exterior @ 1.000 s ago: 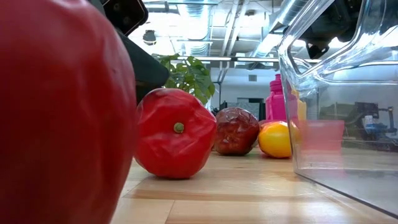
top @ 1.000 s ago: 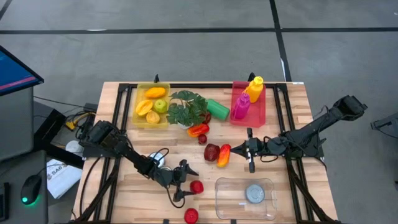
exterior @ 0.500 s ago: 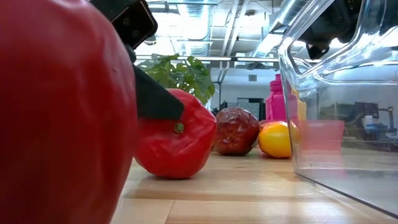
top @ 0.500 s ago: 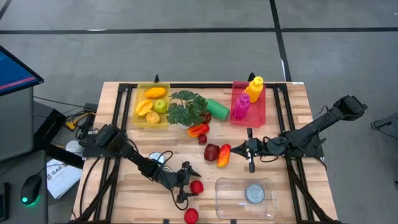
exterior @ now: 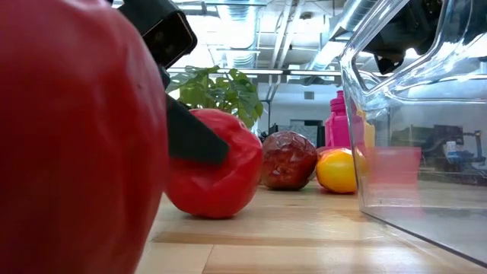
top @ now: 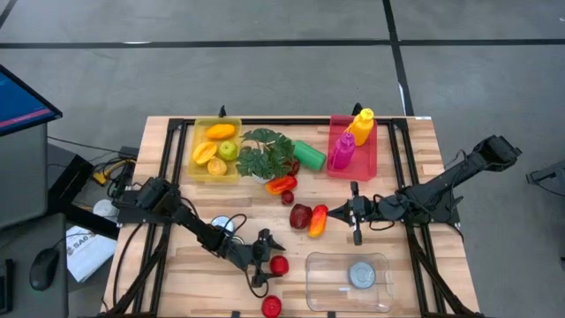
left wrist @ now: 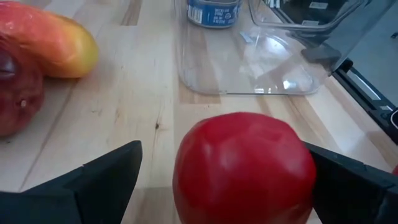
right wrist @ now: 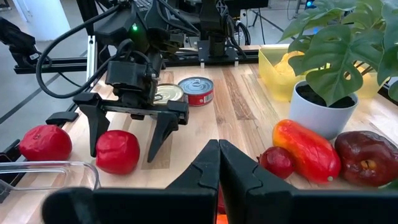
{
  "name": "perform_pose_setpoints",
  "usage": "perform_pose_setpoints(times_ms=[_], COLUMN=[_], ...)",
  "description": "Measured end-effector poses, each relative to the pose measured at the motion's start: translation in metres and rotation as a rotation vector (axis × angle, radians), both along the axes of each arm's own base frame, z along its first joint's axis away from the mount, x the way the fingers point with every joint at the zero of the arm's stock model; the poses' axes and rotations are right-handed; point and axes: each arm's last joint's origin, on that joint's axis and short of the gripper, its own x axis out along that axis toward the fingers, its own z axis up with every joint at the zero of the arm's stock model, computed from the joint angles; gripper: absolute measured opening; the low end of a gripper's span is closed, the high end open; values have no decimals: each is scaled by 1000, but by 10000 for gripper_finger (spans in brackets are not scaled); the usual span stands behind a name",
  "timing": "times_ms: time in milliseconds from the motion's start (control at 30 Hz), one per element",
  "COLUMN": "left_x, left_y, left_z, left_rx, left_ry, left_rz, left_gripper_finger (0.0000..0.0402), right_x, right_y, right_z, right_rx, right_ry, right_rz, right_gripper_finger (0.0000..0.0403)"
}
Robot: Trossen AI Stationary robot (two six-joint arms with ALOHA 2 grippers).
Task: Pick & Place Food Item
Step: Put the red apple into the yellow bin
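Smooth round red tomato (left wrist: pixel 244 167) between open jaws

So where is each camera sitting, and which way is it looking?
High view: above the table, looking straight down; both arms show, left pincer open around the red tomato, right pincer shut.
Low view: at table-top height, looking level across; a second tomato fills the front, a left pincer finger crosses the first.
Left wrist view: on the left arm, looking past its fingers at the tomato and clear tray.
Right wrist view: on the right arm, facing the left pincer.
All four share that tomato.
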Motion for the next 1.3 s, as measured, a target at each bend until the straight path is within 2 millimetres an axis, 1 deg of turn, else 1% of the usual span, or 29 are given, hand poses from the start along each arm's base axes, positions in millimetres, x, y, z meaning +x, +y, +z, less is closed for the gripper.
perform_pose_setpoints(times_ms=[167,467,633,733,867,933,1033,1167,1300], left_x=[0,0,0,1,2,2,0,-10,-25], left_y=[0,0,0,2,4,5,6,12,23], left_z=[0,-1,-1,-1,4,11,29,61,98], left_rx=[1,6,7,7,2,-3,-11,-21,-55], left_ry=[1,8,7,7,-2,-9,-24,2,5], left_rz=[0,0,-1,4,10,12,12,31,122], left_gripper_finger=[373,306,276,265,267,269,266,262,266], right_x=[0,0,0,0,0,0,0,0,0], right_y=[0,0,0,0,0,0,0,0,0], right_z=[0,0,0,0,0,0,0,0,0], right_rx=[0,0,0,0,-1,-1,-2,-1,-1], right_ry=[0,0,0,0,0,0,0,-1,-1], right_rz=[0,0,0,0,0,1,1,1,1], right_gripper_finger=[0,0,0,0,0,0,0,0,0])
